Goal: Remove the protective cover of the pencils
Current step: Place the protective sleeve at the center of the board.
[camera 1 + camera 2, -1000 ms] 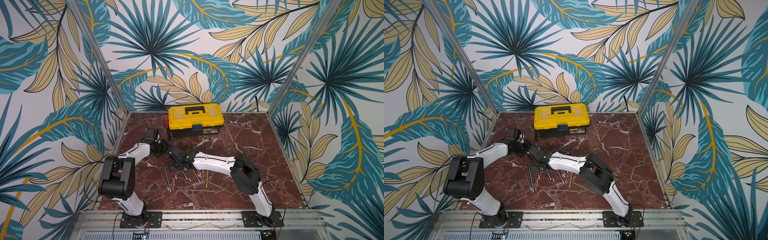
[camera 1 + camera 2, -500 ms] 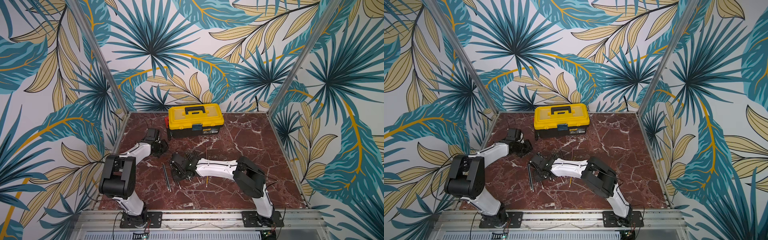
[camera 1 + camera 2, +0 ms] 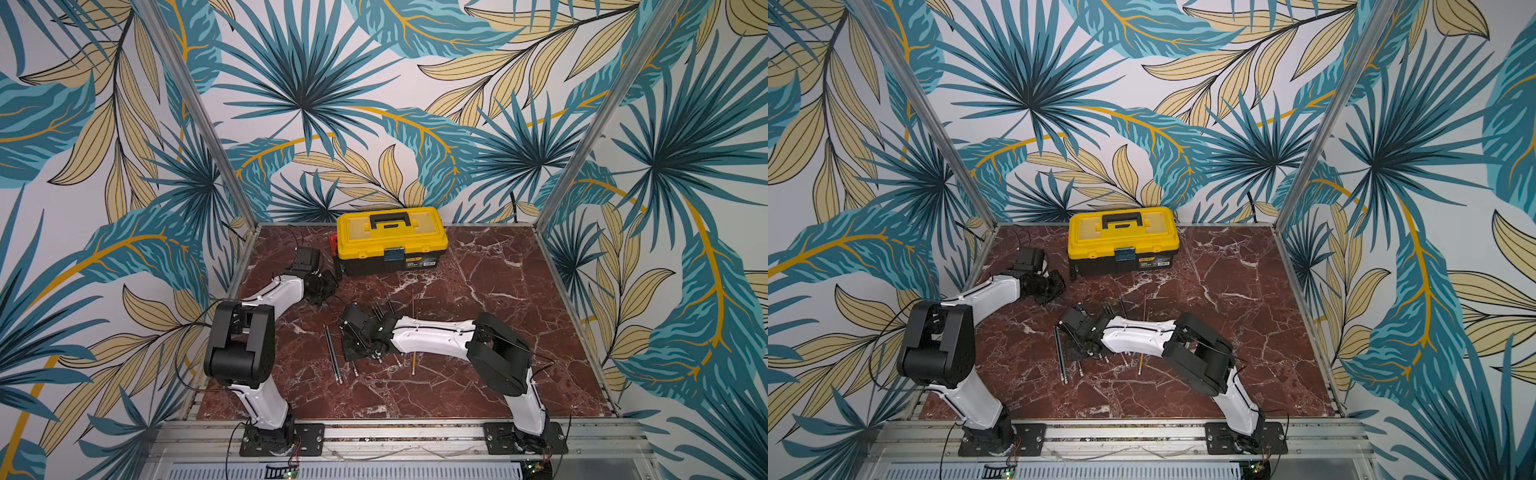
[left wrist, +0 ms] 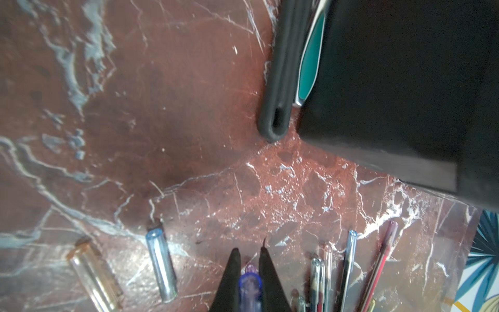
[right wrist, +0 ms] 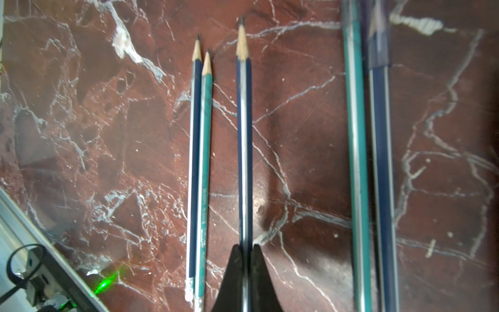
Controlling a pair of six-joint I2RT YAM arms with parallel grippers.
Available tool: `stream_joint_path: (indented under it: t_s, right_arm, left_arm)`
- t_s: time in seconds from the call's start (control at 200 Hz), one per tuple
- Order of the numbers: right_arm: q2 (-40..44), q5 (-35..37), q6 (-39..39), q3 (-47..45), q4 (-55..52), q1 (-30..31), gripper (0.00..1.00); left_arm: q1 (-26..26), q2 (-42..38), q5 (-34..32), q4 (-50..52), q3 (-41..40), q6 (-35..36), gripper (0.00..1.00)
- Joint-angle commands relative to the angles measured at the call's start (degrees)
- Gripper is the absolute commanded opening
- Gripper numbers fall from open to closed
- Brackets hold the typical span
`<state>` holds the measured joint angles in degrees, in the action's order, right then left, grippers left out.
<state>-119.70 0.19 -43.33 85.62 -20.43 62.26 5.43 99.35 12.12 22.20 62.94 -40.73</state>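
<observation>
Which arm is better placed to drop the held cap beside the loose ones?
Left: the left gripper is shut on a bluish cap, with loose caps lying nearby; the right gripper holds a bare-tipped pencil.

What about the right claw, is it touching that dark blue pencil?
Touching. The right wrist view shows the right claw shut on the long dark blue wooden pencil, squeezing both sides.
</observation>
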Motion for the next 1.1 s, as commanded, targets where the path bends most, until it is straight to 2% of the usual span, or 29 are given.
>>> stream_joint_path:
  t_s: [0.0,0.085,0.21,0.501,0.906,1.091]
  right_arm:
    - [-0.7,1.3,-3.5,0.3,0.3,0.2,0.0]
    - [-0.8,0.5,-4.9,-0.8,2.8,0.2,0.0]
    - [-2.5,-1.4,-5.8,0.3,3.8,0.2,0.0]
    - [-3.4,-1.0,-6.5,0.2,4.1,0.6,0.0]
    - [-4.0,-2.0,-8.0,-1.7,5.6,0.6,0.15]
    - [-4.0,-1.6,-8.3,-1.5,5.2,0.6,0.16]
  left_arm:
    - [-0.2,0.7,-2.3,1.2,2.8,1.3,0.0]
    - [0.1,0.6,-0.4,1.3,3.0,1.8,0.0]
    - [0.7,0.2,-1.4,1.3,2.5,2.6,0.0]
    - [0.8,0.4,-0.1,1.4,2.7,3.2,0.0]
    - [0.9,0.6,-0.6,1.9,2.8,3.4,0.0]
    - [0.9,1.9,-1.4,3.3,3.8,3.7,0.0]
